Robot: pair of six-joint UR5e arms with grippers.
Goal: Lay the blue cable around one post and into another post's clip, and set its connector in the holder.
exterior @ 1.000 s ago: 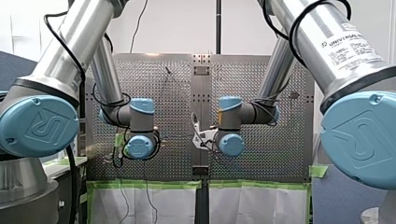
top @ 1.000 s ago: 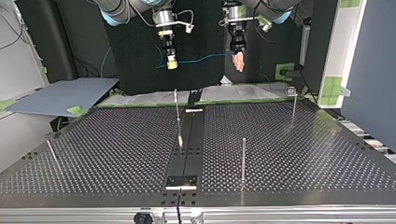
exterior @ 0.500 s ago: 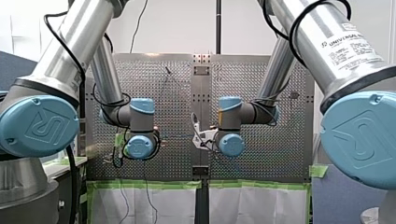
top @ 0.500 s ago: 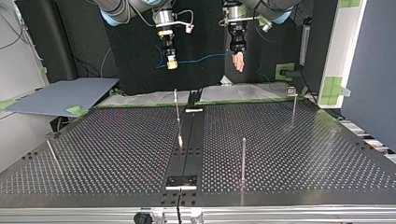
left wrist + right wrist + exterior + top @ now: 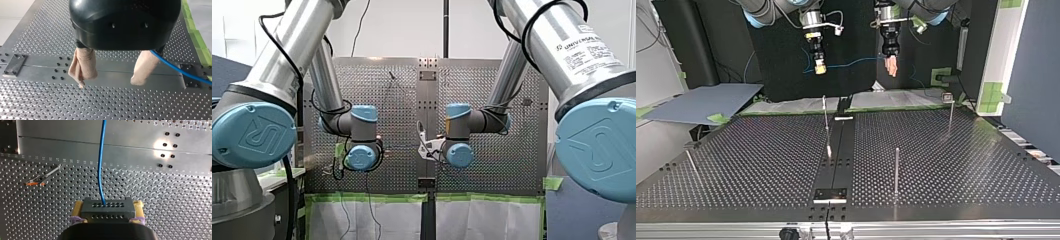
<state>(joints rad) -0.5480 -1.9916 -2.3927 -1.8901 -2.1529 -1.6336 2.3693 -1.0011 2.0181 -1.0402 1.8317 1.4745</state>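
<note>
Both arms unchanged over the last second, clear above the table [image 5: 961,165]: my right gripper [image 5: 108,206] clamps the black connector [image 5: 106,212], the blue cable [image 5: 100,170] trailing to my left gripper [image 5: 110,80] (beige pads apart, cable passing beside one), so routing round the posts [image 5: 896,170] seems not yet begun.

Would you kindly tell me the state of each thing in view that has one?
left gripper: open, cable passing beside one finger
right gripper: shut on the connector
connector: gripped, above the table
blue cable: in the air, around no post
posts: standing, bare
</note>
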